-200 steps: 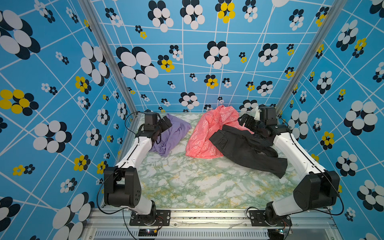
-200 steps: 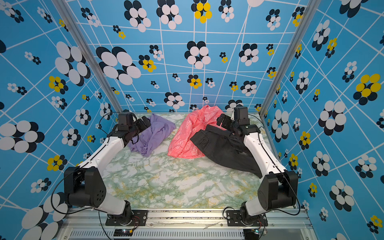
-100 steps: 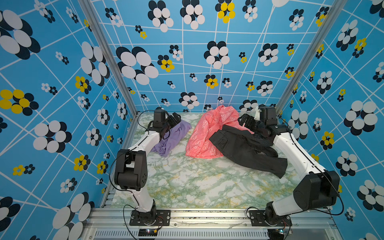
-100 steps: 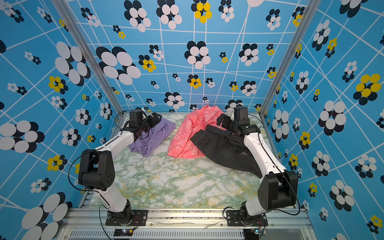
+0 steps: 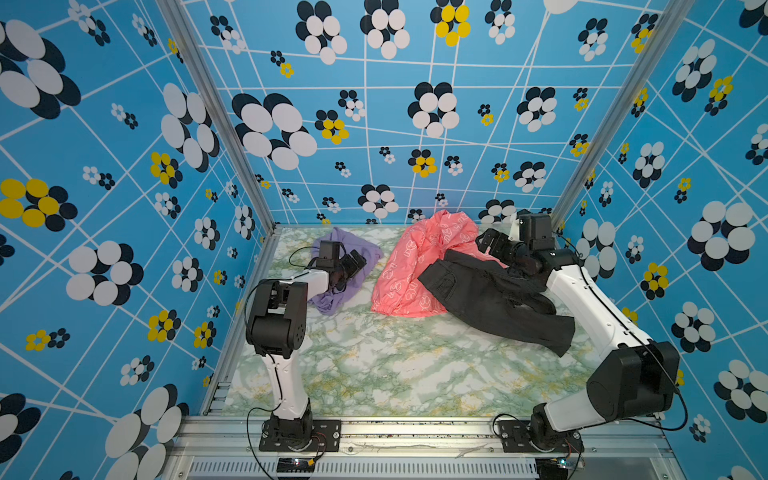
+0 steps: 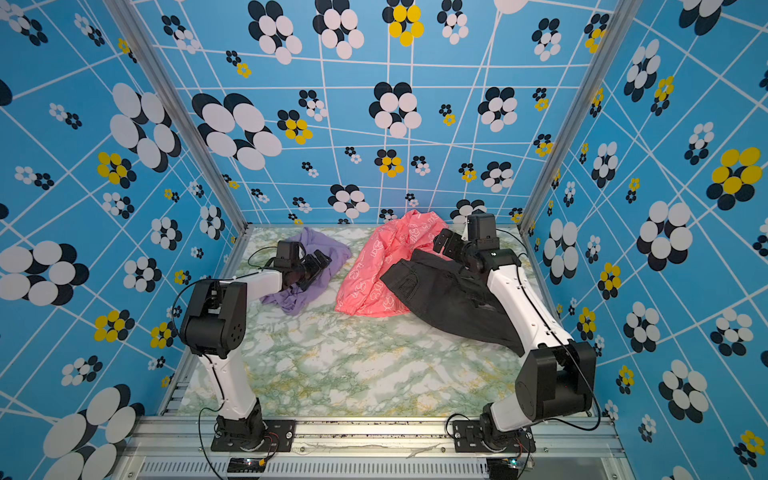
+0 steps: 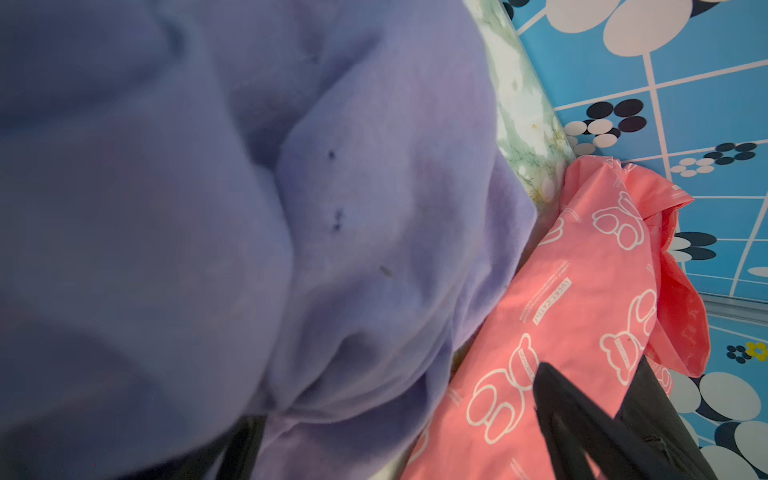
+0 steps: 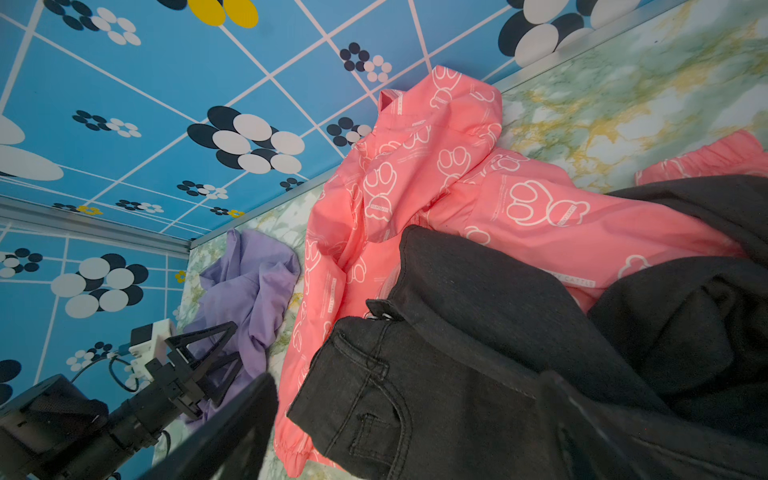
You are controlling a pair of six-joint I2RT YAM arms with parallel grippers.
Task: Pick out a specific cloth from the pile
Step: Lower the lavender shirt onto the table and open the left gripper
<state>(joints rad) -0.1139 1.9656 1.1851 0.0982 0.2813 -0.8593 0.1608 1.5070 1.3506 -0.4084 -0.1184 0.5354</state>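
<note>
- Left gripper (image 5: 356,262): jaws open over cloth (image 5: 332,301); a shallow close may pinch one fold and slip.
- Pink garment (image 5: 409,270) lies near; may snag.
- Right gripper (image 5: 488,244): open, empty.

Blue flowered walls (image 5: 415,83) enclose a green-marbled tabletop (image 5: 395,365).

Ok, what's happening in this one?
Two robot arms work over a marbled table with three garments. The left gripper sits low over the lavender cloth, jaws open, nothing gripped yet. That cloth lies on its own beside the pink printed garment, which has the black trousers draped across it. The right gripper hangs over the trousers' far end, jaws open too, holding nothing.
</note>
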